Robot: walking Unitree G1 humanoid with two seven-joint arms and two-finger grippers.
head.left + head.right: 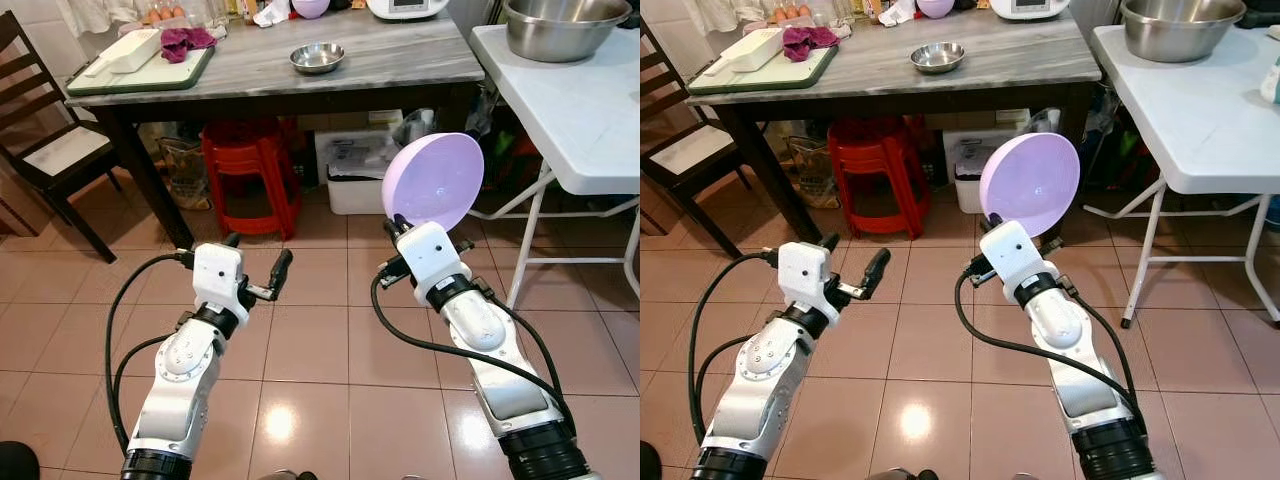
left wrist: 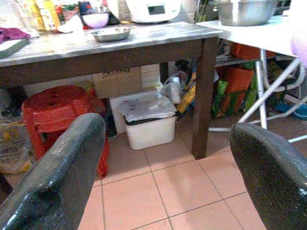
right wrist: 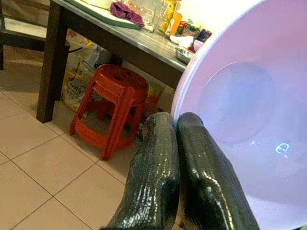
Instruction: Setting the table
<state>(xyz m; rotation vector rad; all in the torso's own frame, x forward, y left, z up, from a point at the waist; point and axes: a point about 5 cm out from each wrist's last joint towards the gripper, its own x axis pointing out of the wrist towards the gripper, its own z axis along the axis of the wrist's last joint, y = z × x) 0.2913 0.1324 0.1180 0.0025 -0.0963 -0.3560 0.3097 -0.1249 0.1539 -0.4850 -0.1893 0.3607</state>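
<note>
A light purple bowl (image 1: 433,182) stands on edge above the tiled floor, its hollow side facing me. My right gripper (image 1: 400,222) is shut on its lower rim; in the right wrist view the two black fingers (image 3: 153,167) pinch the rim of the bowl (image 3: 244,110). My left gripper (image 1: 257,256) is held out over the floor beside it, open and holding nothing, its fingers (image 2: 62,163) wide apart. Ahead is the grey marble-topped table (image 1: 400,60) with a small steel bowl (image 1: 317,57) on it.
A green tray (image 1: 195,70) with a purple cloth (image 1: 185,42) lies at the table's left end. Red stools (image 1: 250,170) and a white bin (image 1: 355,178) sit under the table. A white folding table (image 1: 580,110) with a large steel bowl (image 1: 560,25) stands right, a dark chair (image 1: 50,150) left.
</note>
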